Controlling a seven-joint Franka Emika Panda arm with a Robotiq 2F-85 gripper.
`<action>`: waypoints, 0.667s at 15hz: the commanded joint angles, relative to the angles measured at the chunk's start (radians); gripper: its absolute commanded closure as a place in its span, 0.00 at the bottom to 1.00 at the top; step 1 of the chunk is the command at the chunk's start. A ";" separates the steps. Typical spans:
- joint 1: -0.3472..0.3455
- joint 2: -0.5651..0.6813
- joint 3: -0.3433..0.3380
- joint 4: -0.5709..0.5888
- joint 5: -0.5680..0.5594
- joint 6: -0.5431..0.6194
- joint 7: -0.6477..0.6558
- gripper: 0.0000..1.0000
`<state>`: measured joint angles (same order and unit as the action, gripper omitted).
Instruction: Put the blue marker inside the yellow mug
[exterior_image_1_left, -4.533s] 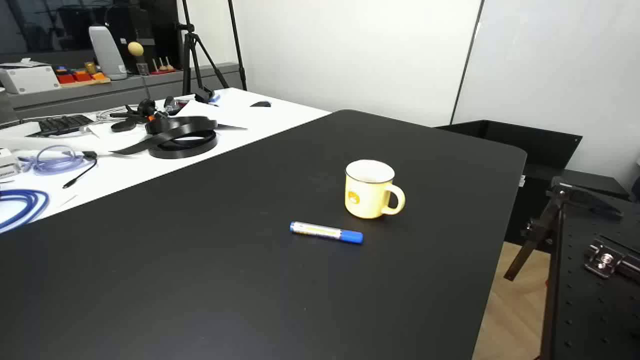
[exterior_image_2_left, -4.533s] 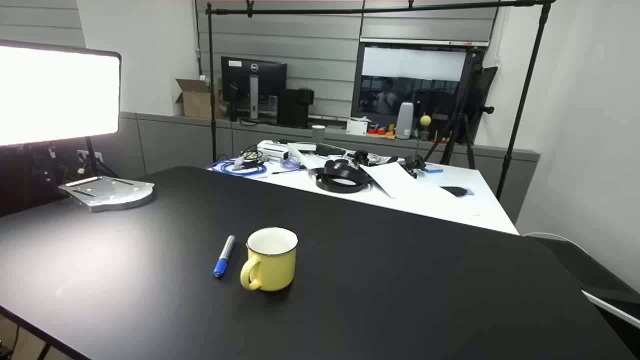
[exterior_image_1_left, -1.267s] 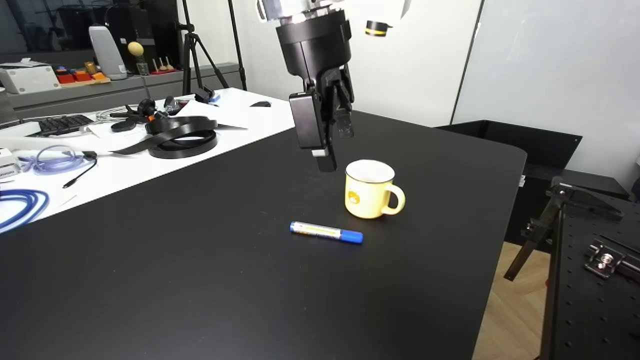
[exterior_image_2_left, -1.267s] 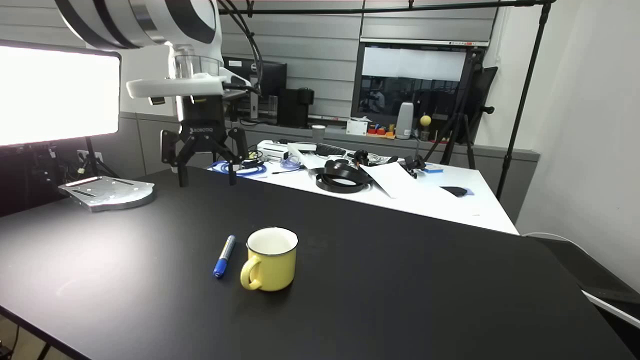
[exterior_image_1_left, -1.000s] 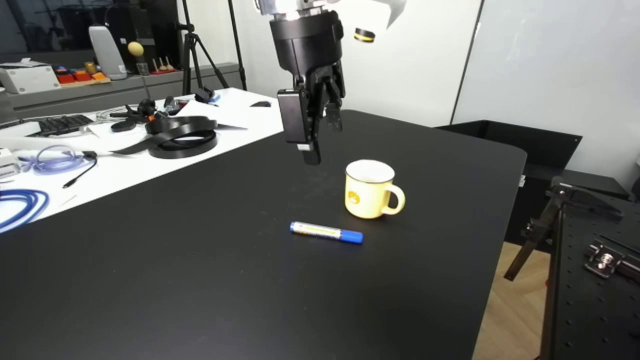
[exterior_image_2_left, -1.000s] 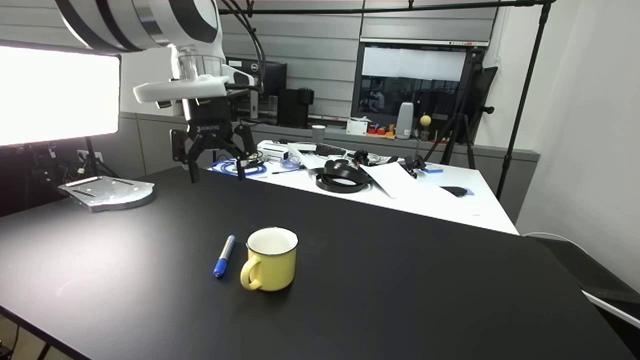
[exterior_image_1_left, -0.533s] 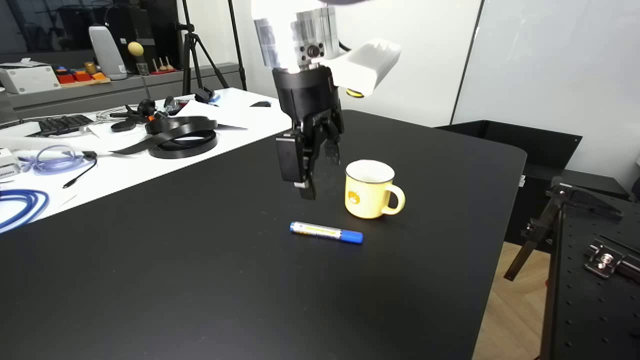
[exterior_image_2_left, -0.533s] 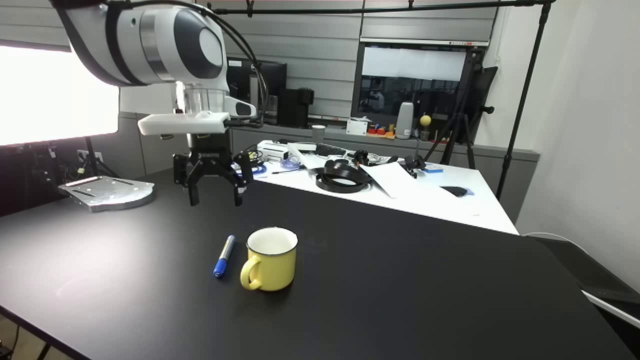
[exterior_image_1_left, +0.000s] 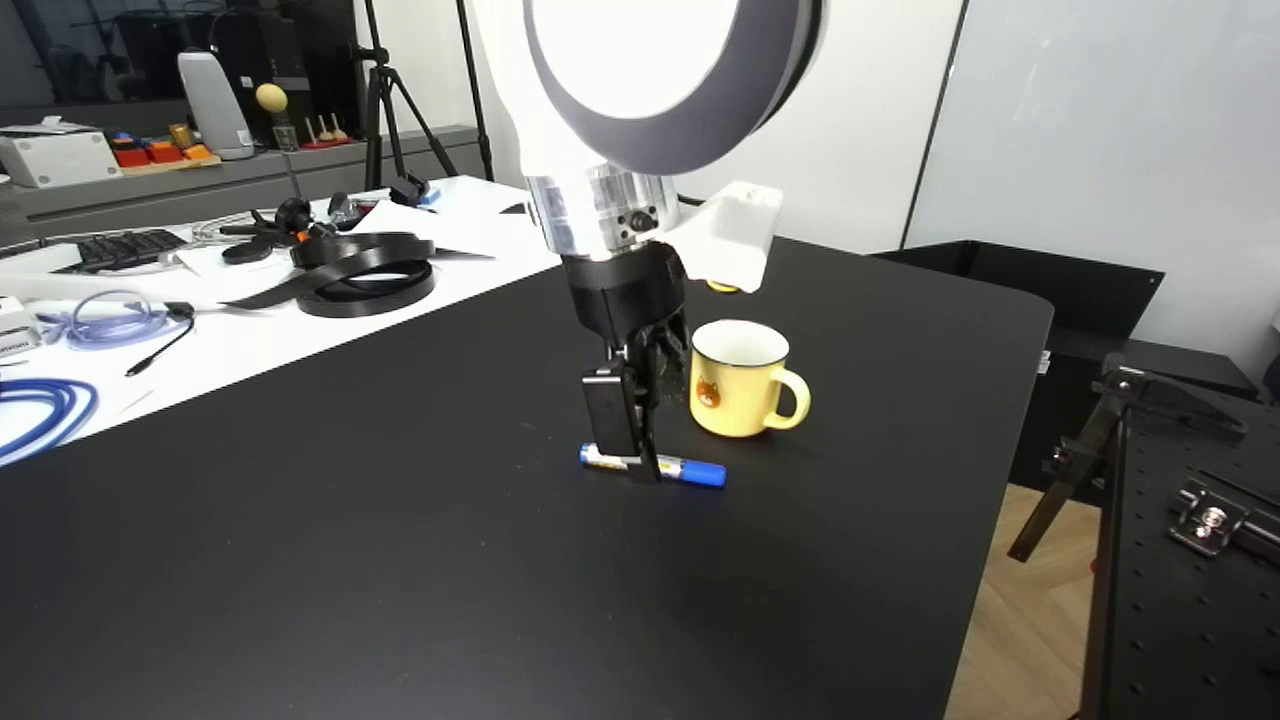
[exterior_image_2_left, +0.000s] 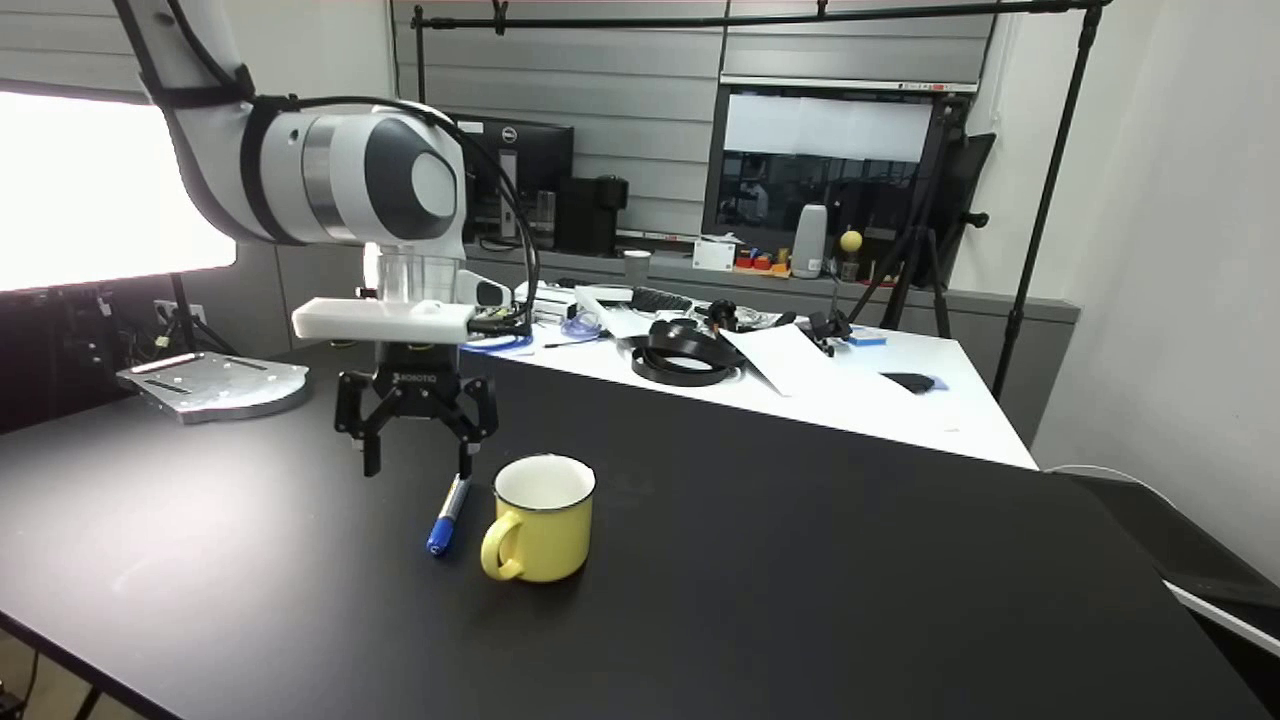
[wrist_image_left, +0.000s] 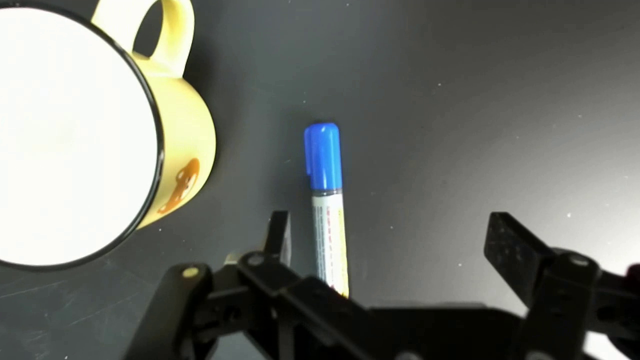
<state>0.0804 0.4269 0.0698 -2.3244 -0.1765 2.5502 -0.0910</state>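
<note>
1. The blue marker lies on its side on the black table, outside the yellow mug. In the wrist view its cap points to twelve o'clock, and its six o'clock end is hidden behind the end effector.
2. The mug stands upright just beside the marker, apart from it — between nine and ten o'clock from it in the wrist view, with its handle toward half past one.
3. In an exterior view the marker sits at nine o'clock from the mug, cap toward seven, and the handle points toward eight.
4. The end effector is released — its fingers stand well apart. In the wrist view the marker shows between them, nearer the nine o'clock finger.
5. In an exterior view a fingertip stands in front of the marker's white barrel; whether it touches, I cannot tell.
6. In an exterior view a metal plate shows at ten o'clock from the mug, with a bright light panel at eleven o'clock from the plate.
7. In an exterior view a black coil lies on a white desk, between nine and ten o'clock from the mug.
</note>
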 joint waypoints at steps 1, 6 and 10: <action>-0.009 0.046 -0.011 0.049 -0.008 -0.036 -0.048 0.00; -0.018 0.095 -0.026 0.088 -0.015 -0.062 -0.087 0.00; -0.021 0.130 -0.039 0.121 -0.023 -0.085 -0.098 0.03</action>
<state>0.0642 0.5258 0.0402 -2.2485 -0.1808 2.5008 -0.1805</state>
